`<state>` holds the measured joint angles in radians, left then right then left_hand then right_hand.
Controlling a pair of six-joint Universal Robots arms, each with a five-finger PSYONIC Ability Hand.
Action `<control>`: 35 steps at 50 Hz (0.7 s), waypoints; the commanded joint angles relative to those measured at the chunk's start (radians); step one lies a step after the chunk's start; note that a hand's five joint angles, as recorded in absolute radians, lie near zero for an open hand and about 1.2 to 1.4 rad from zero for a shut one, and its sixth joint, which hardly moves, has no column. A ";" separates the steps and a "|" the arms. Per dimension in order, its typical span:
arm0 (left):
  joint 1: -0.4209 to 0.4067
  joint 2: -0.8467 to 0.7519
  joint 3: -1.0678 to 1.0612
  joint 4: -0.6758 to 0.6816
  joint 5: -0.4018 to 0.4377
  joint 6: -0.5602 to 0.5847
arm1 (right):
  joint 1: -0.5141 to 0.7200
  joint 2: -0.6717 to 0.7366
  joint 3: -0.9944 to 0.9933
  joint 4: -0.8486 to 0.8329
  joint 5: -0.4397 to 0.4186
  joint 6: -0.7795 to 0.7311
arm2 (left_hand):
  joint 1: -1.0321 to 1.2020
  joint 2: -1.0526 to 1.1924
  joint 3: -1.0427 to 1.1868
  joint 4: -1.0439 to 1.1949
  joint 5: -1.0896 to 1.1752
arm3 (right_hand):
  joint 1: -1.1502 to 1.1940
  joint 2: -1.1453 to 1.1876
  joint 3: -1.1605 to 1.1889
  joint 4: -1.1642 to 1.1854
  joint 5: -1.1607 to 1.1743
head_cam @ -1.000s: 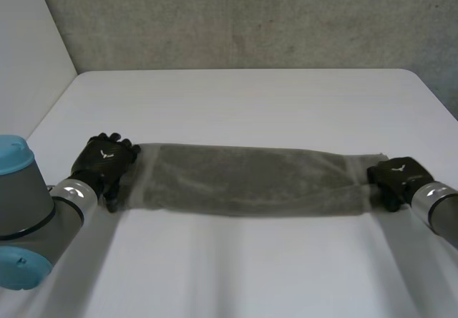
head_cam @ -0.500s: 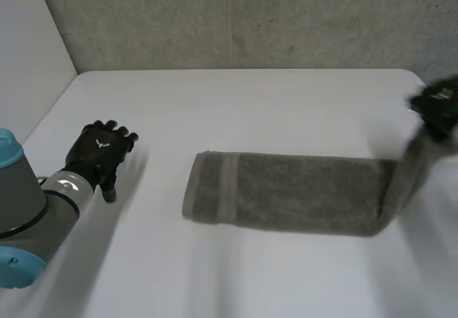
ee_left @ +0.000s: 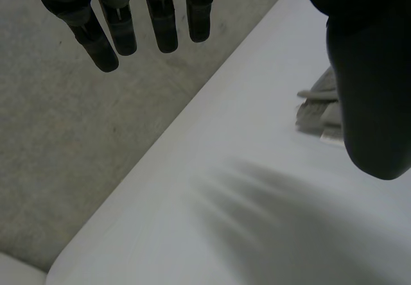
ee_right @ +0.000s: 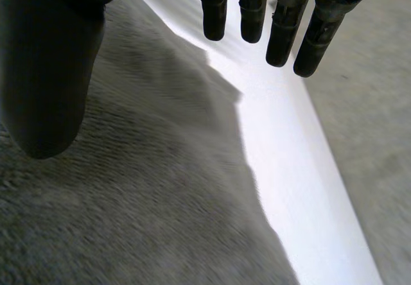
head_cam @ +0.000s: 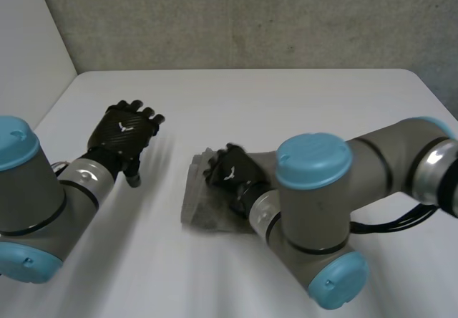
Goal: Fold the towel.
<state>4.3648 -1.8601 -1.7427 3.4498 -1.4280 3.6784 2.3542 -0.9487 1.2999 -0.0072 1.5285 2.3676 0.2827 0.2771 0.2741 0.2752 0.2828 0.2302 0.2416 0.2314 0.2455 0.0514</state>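
Your left hand [head_cam: 127, 135] has drifted closer to the towel, fingers straight, holding nothing above the smooth white worktop [head_cam: 286, 103]. Your right hand [head_cam: 232, 171] has swung in from the far right edge over the grey terry towel [head_cam: 202, 205], fingers straight and gripping nothing. The towel lies mid-worktop, partly beneath the right arm.

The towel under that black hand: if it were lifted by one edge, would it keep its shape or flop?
Probably flop: the towel lies in soft folded layers with a rumpled edge, so it looks limp. Its nubby pile likely resists slipping in a grasp. Pushed, it would probably bunch up rather than slide whole.
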 commanded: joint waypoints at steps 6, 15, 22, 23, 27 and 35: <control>-0.113 -0.002 0.042 -0.001 -0.002 -0.063 | -0.236 -0.308 0.288 -0.005 -0.053 0.213 | -0.037 -0.031 -0.028 -0.029 -0.212 | -0.056 -0.067 -0.057 -0.071 -0.051; -0.174 -0.037 0.049 -0.001 -0.009 -0.081 | -0.426 -0.320 0.527 -0.109 -0.163 0.219 | -0.037 -0.031 -0.028 -0.029 -0.212 | 0.065 0.054 0.064 0.050 0.069; -0.175 -0.048 0.046 -0.003 -0.023 -0.081 | -0.447 -0.200 0.527 -0.128 -0.156 0.208 | -0.037 -0.031 -0.028 -0.029 -0.212 | 0.521 0.510 0.520 0.506 0.526; -0.174 -0.048 0.045 -0.003 -0.023 -0.083 | -0.447 -0.196 0.521 -0.128 -0.148 0.200 | -0.037 -0.031 -0.028 -0.029 -0.212 | 0.681 0.670 0.680 0.666 0.685; -0.172 -0.048 0.043 -0.003 -0.023 -0.083 | -0.449 -0.208 0.513 -0.125 -0.133 0.190 | -0.037 -0.031 -0.028 -0.029 -0.212 | 1.114 1.103 1.113 1.099 1.119; -0.166 -0.031 0.043 -0.006 -0.025 -0.083 | -0.426 -0.332 0.458 -0.114 -0.082 0.118 | -0.043 -0.037 -0.034 -0.035 -0.217 | 1.166 1.155 1.165 1.151 1.170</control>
<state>4.1948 -1.9027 -1.7014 3.4454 -1.4525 3.5951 1.9052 -1.1926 1.8054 -0.1327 1.4196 2.5465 0.2827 0.2772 0.2745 0.2754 0.2827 1.2700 1.2523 1.3249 1.3328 1.1397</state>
